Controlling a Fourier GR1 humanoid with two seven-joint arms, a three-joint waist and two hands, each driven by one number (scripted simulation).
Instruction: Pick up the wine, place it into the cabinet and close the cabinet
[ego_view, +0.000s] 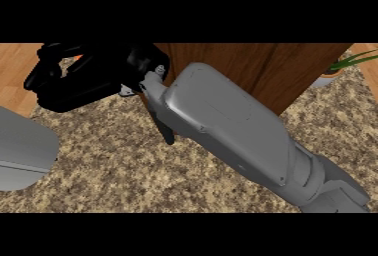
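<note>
My right forearm (236, 135) crosses the view from the lower right to the upper left. Its black hand (88, 75) is at the left side of the dark wooden cabinet (258, 70), which fills the top middle. The hand is a dark mass against the cabinet's left edge, and a small orange patch (77, 59) shows through it. No wine bottle is visible; the arm and hand hide whatever lies behind them. Only a grey piece of my left forearm (22, 150) shows at the left edge, without its hand.
The speckled stone counter (133, 175) spreads under both arms. A potted green plant (336, 70) stands at the top right beside the cabinet. Light wooden floor (15, 75) shows beyond the counter at the upper left.
</note>
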